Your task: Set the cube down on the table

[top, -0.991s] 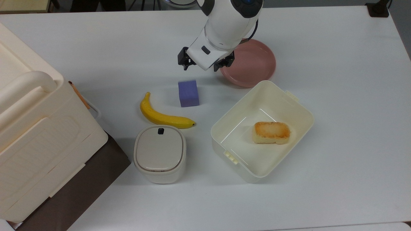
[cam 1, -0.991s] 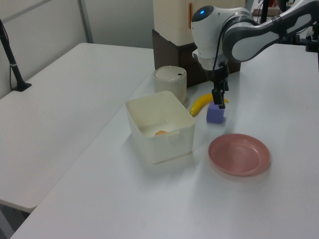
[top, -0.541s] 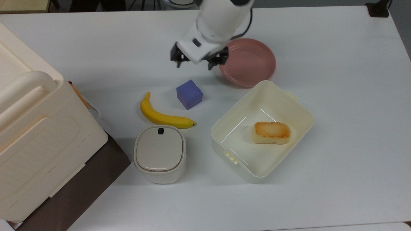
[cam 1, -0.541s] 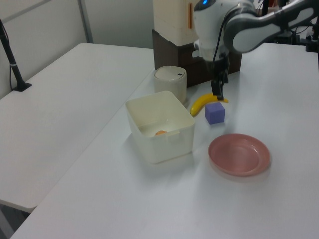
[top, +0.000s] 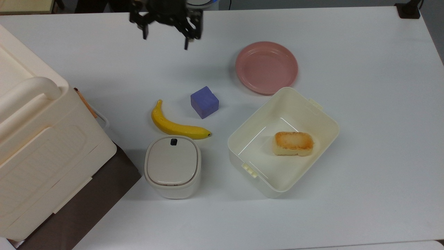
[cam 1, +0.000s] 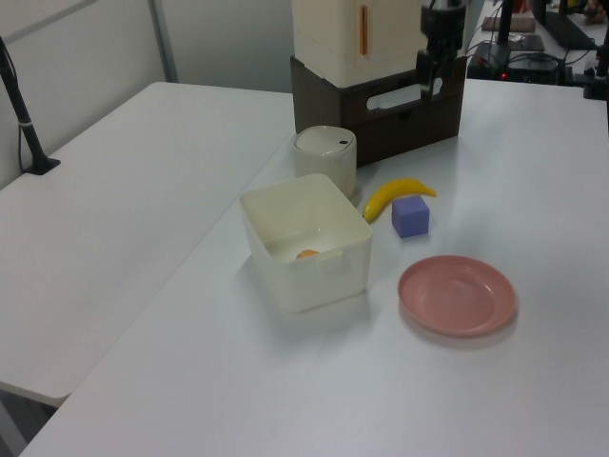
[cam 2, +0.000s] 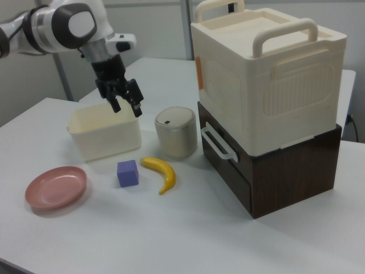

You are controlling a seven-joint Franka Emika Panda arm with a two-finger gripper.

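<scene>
Your pincer (top: 165, 38) hangs high above the table (top: 364, 104), its two black fingers spread apart and gripping nothing; you see it near the top view's upper edge and, in the right view, raised above the cream bin (cam 2: 104, 134). Below, the cube (top: 204, 102) sits flat on the white tabletop, apart from everything: the banana (top: 173, 124) lies near it on the top view's left, the pink plate (top: 266, 66) off to the top view's upper right. A toasted bread-like block (top: 293, 143) rests inside the bin. A lidded round canister (top: 172, 166) stands just below the banana in the top view.
</scene>
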